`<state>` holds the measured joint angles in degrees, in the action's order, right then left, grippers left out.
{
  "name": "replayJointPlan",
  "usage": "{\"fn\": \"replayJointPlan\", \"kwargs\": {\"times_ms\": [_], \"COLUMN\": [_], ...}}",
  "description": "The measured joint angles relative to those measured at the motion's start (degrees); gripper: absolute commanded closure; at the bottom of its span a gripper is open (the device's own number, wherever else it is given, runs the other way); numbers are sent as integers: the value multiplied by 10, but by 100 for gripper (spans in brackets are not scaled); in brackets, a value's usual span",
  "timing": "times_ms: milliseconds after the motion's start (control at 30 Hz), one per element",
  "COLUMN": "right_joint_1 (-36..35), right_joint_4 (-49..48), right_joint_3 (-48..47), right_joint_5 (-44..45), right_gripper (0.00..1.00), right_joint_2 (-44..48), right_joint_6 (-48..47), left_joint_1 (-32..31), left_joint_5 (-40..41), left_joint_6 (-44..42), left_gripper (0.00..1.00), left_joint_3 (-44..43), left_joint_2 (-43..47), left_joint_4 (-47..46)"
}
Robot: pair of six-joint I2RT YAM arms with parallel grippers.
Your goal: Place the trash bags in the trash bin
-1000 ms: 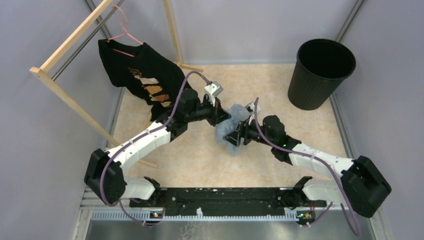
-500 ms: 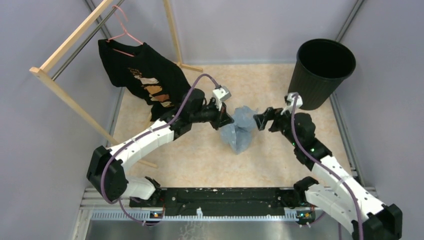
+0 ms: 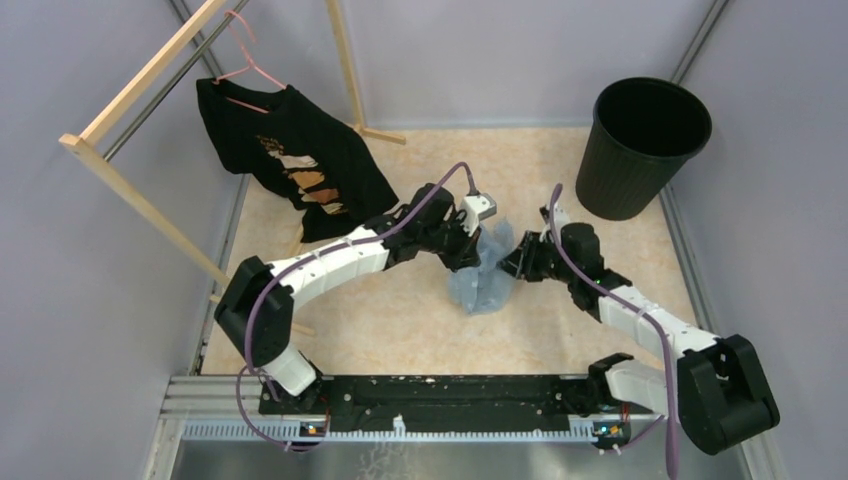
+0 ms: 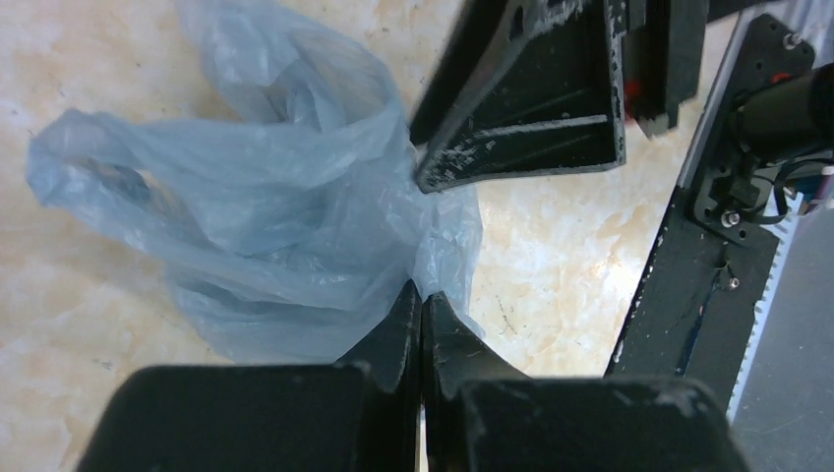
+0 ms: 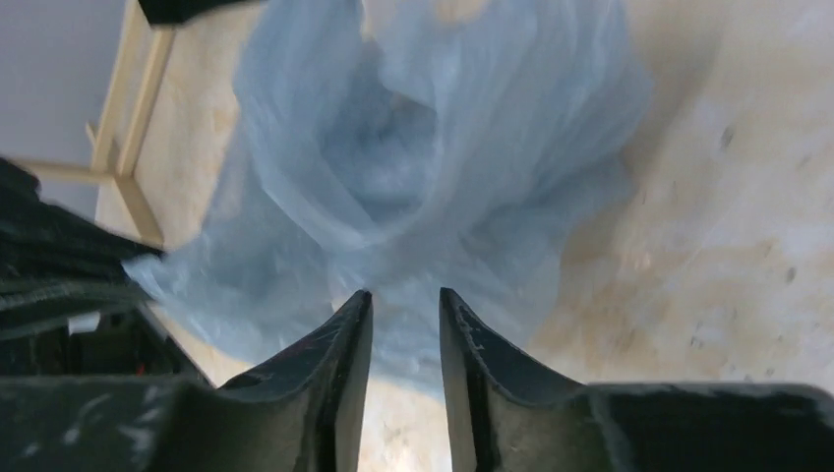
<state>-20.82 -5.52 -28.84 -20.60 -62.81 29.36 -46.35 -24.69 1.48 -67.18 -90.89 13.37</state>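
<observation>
The pale-blue trash bag lies crumpled on the beige floor at mid-table. My left gripper is at its left top edge; in the left wrist view it is shut on a fold of the bag's film. My right gripper is at the bag's right side; in the right wrist view it is open with a narrow gap, the bag just beyond its tips. The black trash bin stands upright at the back right, apart from both grippers.
A black T-shirt hangs on a pink hanger from a wooden rack at the back left. Grey walls close in the sides. A black rail runs along the near edge.
My left gripper has moved down, taking the bag's edge with it. My right gripper pulled away toward the bin, then came back down to the bag's right side.
</observation>
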Motion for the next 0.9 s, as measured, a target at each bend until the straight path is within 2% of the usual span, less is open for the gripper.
{"fn": "replayJointPlan", "kwargs": {"times_ms": [33, 100, 333, 400, 533, 567, 633, 733, 800, 833, 900], "right_joint_1": [0, 0, 0, 0, 0, 0, 0, 0, -1, -2, -9], "right_joint_4": [-13, -21, -26, -28, -3, 4, 15, 12, -6, -18, -30], "right_joint_3": [22, 49, 52, 50, 29, 21, 0, -33, -43, -43, -43], "right_joint_5": [-10, -21, 5, 15, 45, 52, 58, 47, 30, 21, 9], "right_gripper": [90, 99, 100, 84, 37, 29, 22, 21, 23, 27, 46], "right_joint_2": [0, 2, 78, 99, 110, 107, 95, 53, 16, -3, -44], "right_joint_6": [9, 23, 22, 17, 3, 1, -5, -3, 7, 14, 28], "left_joint_1": [-2, -7, -19, -21, -24, -25, -31, -43, -49, -51, -54], "left_joint_5": [3, 8, 29, 32, 32, 31, 29, 25, 24, 25, 27], "left_joint_6": [0, -1, -15, -17, -17, -17, -17, -16, -16, -17, -16], "left_gripper": [100, 100, 97, 97, 97, 97, 95, 89, 77, 69, 57], "left_joint_3": [-8, -21, -34, -34, -34, -34, -35, -36, -36, -36, -36], "left_joint_2": [-11, -28, -39, -39, -39, -39, -40, -50, -58, -62, -64], "left_joint_4": [8, 24, 57, 59, 60, 60, 60, 59, 59, 60, 61]}}
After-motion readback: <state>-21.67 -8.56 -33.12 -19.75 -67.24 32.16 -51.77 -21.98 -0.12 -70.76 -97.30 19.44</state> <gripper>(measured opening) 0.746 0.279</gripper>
